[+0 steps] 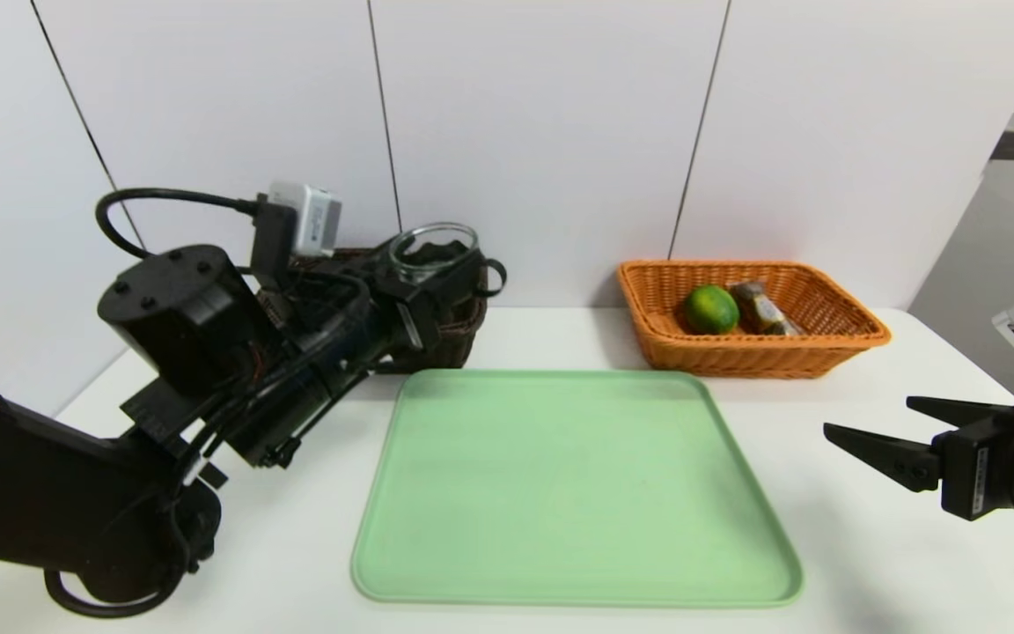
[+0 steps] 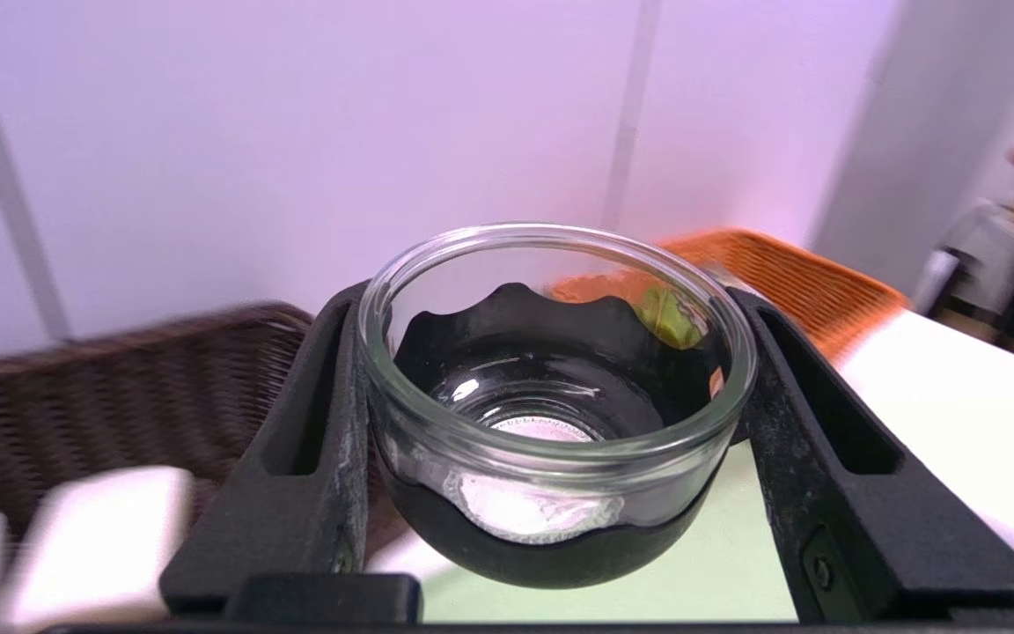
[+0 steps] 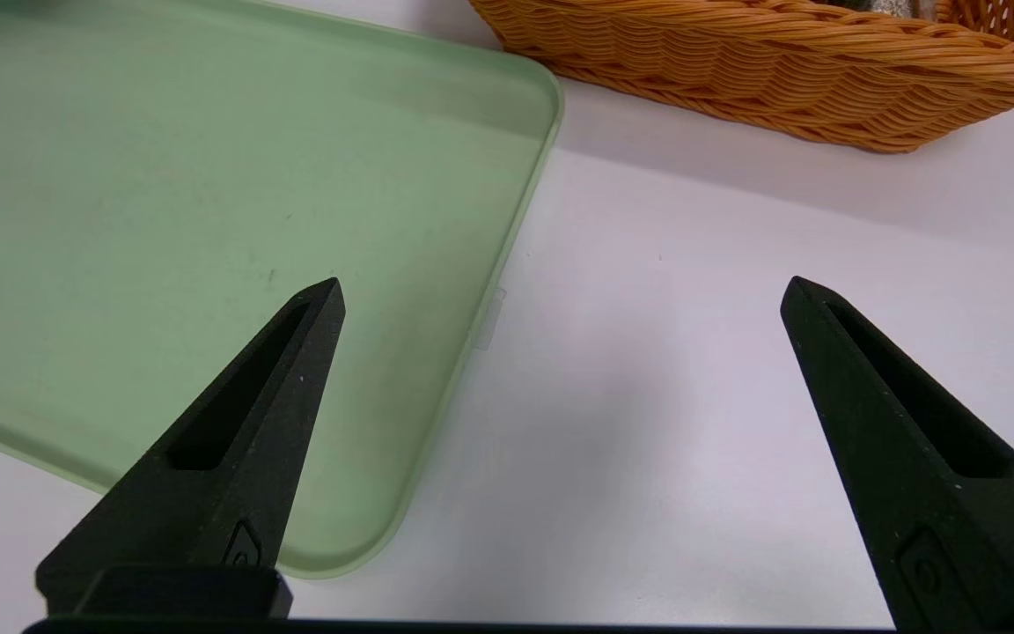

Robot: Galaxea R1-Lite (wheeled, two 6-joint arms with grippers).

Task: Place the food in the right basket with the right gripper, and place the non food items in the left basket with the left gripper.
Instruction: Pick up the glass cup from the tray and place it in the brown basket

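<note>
Head view: left gripper (image 1: 434, 264) upper left, pinching glass jar (image 1: 433, 246) over dark basket (image 1: 454, 339). Right gripper (image 1: 868, 427) lower right, jaws spread, nothing held.

Left wrist view: fingers (image 2: 318, 414) clamp jar sides.

Right wrist view: fingers (image 3: 243, 431) wide apart beside green tray (image 3: 208, 176).

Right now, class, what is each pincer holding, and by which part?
The left pincer grips a glass bowl by its opposite outer sides, above the dark basket. The right pincer is open and holds nothing.
</note>
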